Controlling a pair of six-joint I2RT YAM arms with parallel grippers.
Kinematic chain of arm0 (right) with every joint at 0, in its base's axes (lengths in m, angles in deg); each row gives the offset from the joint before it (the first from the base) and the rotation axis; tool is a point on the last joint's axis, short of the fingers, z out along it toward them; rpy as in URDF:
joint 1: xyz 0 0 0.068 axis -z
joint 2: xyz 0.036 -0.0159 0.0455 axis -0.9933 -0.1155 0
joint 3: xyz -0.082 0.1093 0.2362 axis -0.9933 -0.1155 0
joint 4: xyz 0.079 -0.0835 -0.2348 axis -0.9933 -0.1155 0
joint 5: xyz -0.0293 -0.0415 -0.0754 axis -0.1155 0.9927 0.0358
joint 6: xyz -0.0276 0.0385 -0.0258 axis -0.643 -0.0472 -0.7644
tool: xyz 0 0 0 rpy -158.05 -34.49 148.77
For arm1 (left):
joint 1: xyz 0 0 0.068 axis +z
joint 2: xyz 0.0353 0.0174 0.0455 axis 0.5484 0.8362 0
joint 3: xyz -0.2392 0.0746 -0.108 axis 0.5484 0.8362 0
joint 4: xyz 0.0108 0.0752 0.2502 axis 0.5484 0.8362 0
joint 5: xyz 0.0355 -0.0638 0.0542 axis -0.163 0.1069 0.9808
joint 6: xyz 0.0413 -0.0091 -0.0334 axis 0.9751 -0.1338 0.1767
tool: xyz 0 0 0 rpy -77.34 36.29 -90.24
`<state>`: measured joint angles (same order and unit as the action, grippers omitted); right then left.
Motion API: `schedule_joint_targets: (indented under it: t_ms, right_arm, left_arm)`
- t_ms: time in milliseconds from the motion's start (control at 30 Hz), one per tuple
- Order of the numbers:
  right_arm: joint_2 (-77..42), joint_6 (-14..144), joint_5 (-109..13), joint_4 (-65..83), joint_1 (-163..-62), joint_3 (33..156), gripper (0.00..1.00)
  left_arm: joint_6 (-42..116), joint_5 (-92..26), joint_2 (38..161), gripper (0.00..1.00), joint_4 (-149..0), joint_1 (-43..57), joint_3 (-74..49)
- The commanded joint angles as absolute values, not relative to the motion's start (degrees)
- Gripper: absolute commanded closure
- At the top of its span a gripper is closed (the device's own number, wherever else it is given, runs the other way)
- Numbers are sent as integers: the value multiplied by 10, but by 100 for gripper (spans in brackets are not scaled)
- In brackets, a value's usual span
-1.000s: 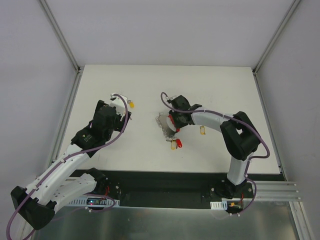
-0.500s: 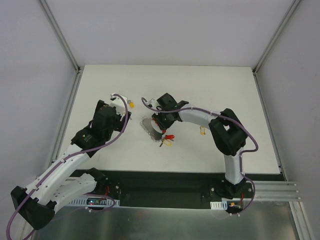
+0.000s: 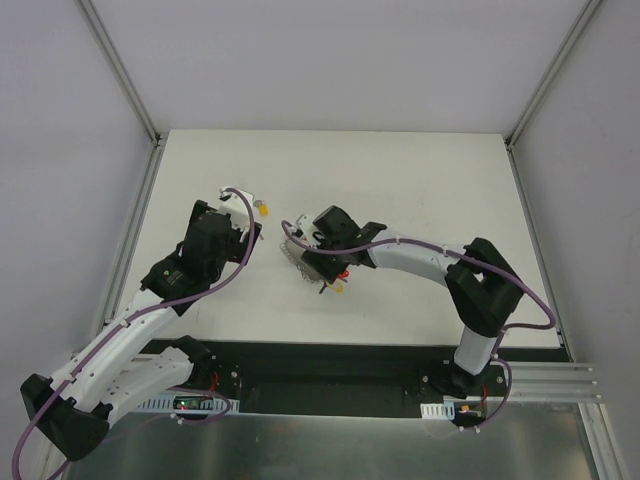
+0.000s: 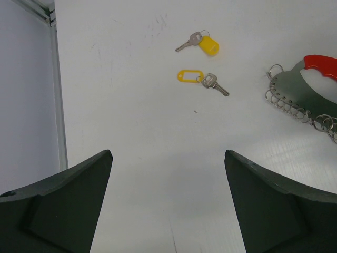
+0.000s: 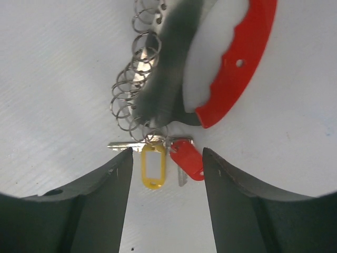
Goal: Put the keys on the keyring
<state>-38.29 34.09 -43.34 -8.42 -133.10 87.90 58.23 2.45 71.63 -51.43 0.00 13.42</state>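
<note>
Mid-desk, I'm hovering the right gripper [image 5: 167,153] low over the keyring [image 5: 239,68], jaws standing apart and gripping nothing.
Keyring is lying flat, with one yellow-tagged key [image 5: 152,164] and a red tag [image 5: 188,159] sitting at its strap end, between the jaws. Left gripper [image 4: 167,155] is gaping wide, empty, facing two loose keys [image 4: 202,80] lying leftward of the keyring.

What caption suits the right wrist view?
Open right gripper over the keyring, a yellow-tagged key and a red-tagged key at its rings.
</note>
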Motion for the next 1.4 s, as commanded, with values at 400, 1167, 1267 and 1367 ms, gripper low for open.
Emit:
schedule_joint_targets:
  t_ms: [400,1167,1267,1367]
  right_arm:
    - [-438,331,-342,-62,-1362,897,42]
    - [-326,411,-311,-21,-1290,834,47]
    - [-324,389,-326,0,-1316,828,49]
    - [-337,389,-332,17,-1337,832,53]
  left_arm:
    - [579,43,707,12,-516,7,131]
    - [578,38,718,12,-516,7,130]
    - [577,37,718,12,-516,7,130]
    - [576,37,718,12,-516,7,130]
